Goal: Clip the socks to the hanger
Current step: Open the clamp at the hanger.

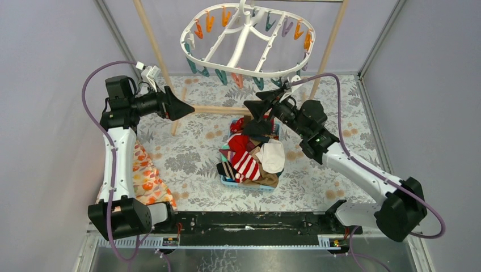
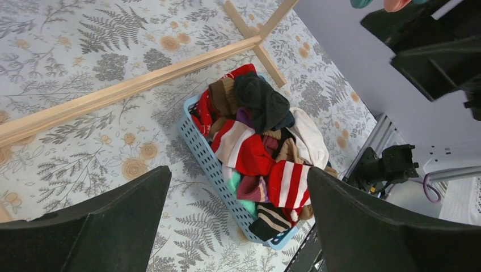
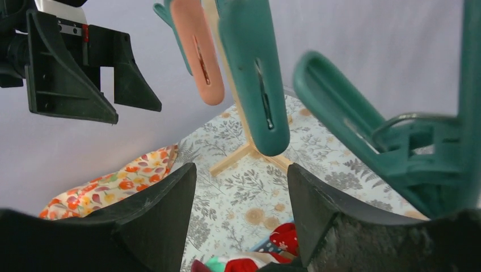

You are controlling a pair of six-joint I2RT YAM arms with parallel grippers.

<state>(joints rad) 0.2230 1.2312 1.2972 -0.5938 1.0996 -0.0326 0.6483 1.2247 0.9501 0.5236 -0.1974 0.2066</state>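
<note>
The socks (image 1: 249,156) lie heaped in a blue basket (image 1: 244,185) at the table's middle; a red-and-white striped one (image 2: 289,184), a black one (image 2: 261,99) and a white one (image 1: 273,156) lie on top. The white oval hanger (image 1: 244,34) hangs above the far side, with coloured pegs round its rim. My left gripper (image 1: 190,109) is open and empty, raised left of the basket and looking down on the pile (image 2: 238,170). My right gripper (image 1: 248,107) is open and empty just under the hanger's near rim. A pink peg (image 3: 198,51) and a teal peg (image 3: 255,73) hang right before its fingers (image 3: 241,167).
A wooden pole frame (image 1: 153,39) stands round the hanger; its base bar (image 1: 218,109) lies on the floral table just behind the basket. An orange floral cloth (image 1: 147,178) lies at the left by the left arm. Grey walls close in both sides.
</note>
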